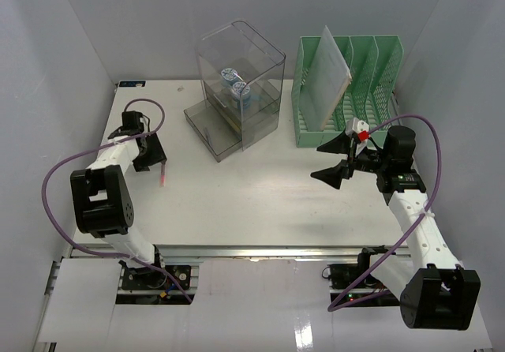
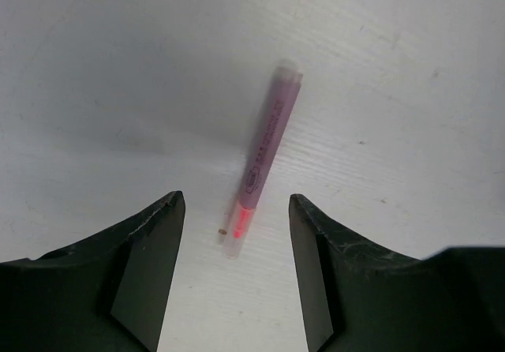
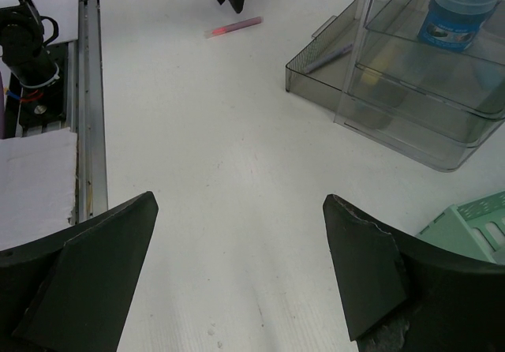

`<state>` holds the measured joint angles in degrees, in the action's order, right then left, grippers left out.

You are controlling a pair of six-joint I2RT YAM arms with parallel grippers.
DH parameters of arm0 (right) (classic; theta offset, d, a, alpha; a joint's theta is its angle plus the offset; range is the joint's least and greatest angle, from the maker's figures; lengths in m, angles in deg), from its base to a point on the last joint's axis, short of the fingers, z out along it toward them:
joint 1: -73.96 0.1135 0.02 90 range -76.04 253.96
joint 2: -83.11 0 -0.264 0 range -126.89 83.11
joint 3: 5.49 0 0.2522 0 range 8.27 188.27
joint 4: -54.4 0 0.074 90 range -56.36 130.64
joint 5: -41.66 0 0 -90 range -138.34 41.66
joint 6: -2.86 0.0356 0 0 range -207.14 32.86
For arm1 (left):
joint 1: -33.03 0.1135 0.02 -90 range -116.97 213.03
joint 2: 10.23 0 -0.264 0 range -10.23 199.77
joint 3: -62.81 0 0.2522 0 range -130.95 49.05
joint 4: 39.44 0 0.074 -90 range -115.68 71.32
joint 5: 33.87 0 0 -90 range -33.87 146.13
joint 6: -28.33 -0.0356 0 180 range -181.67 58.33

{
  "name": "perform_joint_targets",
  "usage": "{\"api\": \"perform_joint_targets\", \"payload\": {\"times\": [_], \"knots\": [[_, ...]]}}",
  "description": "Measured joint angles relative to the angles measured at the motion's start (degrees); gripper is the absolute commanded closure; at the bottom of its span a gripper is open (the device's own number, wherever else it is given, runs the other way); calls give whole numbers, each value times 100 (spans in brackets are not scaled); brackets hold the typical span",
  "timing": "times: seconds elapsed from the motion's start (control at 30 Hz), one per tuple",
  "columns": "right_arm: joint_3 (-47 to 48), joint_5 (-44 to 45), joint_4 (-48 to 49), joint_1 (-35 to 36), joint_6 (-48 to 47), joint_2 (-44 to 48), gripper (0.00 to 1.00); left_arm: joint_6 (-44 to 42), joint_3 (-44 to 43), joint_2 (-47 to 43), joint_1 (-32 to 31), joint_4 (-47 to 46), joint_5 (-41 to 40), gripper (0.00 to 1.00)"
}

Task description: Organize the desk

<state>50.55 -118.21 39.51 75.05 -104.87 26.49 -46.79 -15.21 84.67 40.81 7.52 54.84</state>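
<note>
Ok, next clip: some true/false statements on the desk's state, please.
The translucent pink marker pen lies flat on the white desk. True.
The left pincer is clamped on that pen. False: its jaws stand open either side, not touching it.
The right pincer holds a jar. False: it is open and empty; the blue-lidded jars sit inside the clear plastic organizer.
The mint-green plastic file rack holds a pale folder. True.

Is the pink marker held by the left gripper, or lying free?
Lying free. The slim pink plastic marker rests flat on the white desk; the jaws of the left gripper stand apart on either side, not touching it.
</note>
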Motion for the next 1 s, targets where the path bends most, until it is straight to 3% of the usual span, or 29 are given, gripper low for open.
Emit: {"api": "perform_joint_targets", "payload": {"times": [0.17,0.53,0.8,1.0], "knots": [[0,0,0,-4,-41,-4,7,-360,75,170,-38,151,-124,35],[-2,0,0,-12,-54,-48,7,-586,-2,711,-40,112,77,53],[-9,0,0,-19,-57,-50,7,-586,-32,749,-45,100,147,87],[-9,0,0,-23,-61,-50,7,-410,-43,747,-43,78,485,93]]}}
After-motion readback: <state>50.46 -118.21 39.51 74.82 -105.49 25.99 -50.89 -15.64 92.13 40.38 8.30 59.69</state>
